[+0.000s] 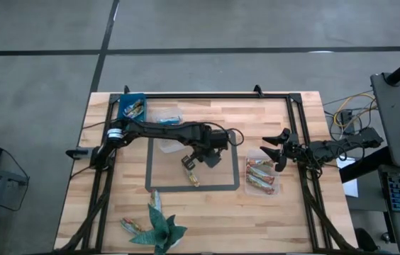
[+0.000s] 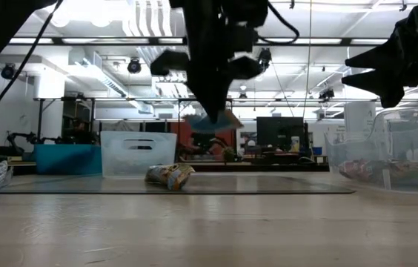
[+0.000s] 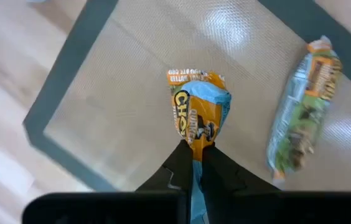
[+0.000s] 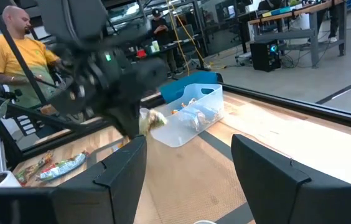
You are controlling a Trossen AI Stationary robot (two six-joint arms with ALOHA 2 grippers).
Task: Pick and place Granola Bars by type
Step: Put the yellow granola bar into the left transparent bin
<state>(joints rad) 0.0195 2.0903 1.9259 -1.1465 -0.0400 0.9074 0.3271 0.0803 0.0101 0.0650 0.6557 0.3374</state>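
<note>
Our left pincer [image 3: 193, 163] is pinching a blue-and-orange bar [image 3: 198, 115] around its middle, long axis hanging straight out ahead (right pincer [image 1: 276, 152], spread, waits well apart).

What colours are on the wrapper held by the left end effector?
Orange and light blue wrapper, clearest in the left wrist view.

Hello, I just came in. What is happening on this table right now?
A two-arm robot is sorting granola bars. The left gripper is shut on a blue and orange bar and holds it above the mat, where another bar lies. The right gripper hangs open next to a clear tub that has bars in it. A further tub sits near the table's far edge.
</note>
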